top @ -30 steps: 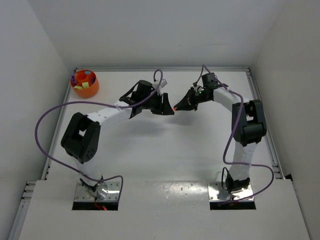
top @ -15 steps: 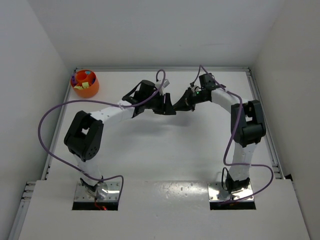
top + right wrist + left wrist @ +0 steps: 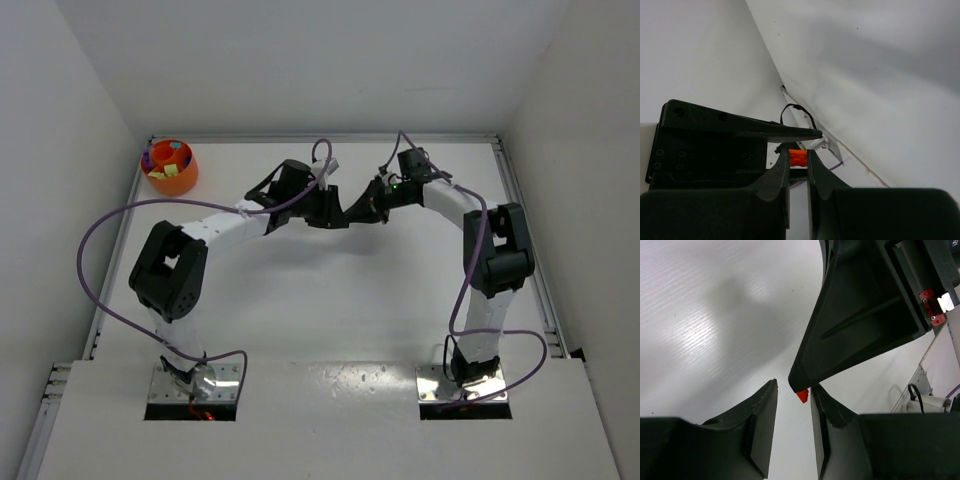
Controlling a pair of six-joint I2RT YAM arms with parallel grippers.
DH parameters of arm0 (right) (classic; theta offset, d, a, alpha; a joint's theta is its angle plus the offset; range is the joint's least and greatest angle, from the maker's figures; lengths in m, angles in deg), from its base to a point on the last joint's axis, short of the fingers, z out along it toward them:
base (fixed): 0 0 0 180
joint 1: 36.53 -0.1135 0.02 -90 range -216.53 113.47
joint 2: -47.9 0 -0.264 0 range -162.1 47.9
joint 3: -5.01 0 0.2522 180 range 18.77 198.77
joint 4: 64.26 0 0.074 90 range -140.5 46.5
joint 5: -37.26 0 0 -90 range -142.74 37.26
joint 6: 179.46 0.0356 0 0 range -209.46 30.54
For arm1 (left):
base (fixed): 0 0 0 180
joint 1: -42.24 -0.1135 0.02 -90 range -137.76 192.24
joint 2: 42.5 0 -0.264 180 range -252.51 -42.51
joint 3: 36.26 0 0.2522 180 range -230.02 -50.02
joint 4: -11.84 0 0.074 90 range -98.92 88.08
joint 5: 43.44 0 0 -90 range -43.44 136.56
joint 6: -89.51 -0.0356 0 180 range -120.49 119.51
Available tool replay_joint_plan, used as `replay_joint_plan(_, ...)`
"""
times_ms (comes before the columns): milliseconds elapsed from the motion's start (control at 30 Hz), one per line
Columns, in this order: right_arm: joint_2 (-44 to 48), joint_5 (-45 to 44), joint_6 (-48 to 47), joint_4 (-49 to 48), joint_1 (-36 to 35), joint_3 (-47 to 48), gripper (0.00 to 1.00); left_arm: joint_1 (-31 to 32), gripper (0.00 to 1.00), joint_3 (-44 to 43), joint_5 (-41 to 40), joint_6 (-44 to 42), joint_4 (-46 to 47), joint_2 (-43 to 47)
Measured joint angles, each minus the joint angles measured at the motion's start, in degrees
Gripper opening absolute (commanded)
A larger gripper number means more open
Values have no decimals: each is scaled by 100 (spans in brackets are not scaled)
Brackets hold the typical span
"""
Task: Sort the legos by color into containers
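Red lego (image 3: 802, 395): tiny, light, rigid, smooth plastic. It will likely slip or flick out, so it is best pinched across its flat sides. It is clamped at the tips of the right gripper (image 3: 798, 161), in mid-air above the table (image 3: 330, 300). The left gripper (image 3: 792, 390) has its jaws part-open astride the brick, not closed on it. The orange bowl (image 3: 171, 170) sits in the far left corner. No legible writing.

White left arm (image 3: 220, 228), white right arm (image 3: 450, 200), black joints, purple cables (image 3: 81, 268)
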Motion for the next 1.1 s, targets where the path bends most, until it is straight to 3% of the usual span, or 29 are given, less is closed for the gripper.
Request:
replay_joint_plan(367,7,-2,17,-101,0,-116,0,0,38,-105,-35,-28,-160,0)
replay_joint_plan(467,7,-13,22,-138,0,-162,0,-2,34,-166,-48,-33,-175,0)
replay_joint_plan(767,7,-61,39,-179,0,-197,0,-4,4,-205,-44,-109,-326,0)
replay_joint_plan(867,7,-74,39,-184,4,-197,12,-7,0,-205,-55,-136,-343,0)
replay_joint_plan(900,7,-74,39,-190,4,-197,26,-7,0,-205,-57,-149,-343,0)
replay_joint_plan(1000,7,-138,-15,-166,7,-197,44,-37,0,-205,-66,-203,-343,4)
replay_joint_plan(1100,7,-181,-179,-28,39,-133,46,-72,0,-195,-92,-330,-348,92)
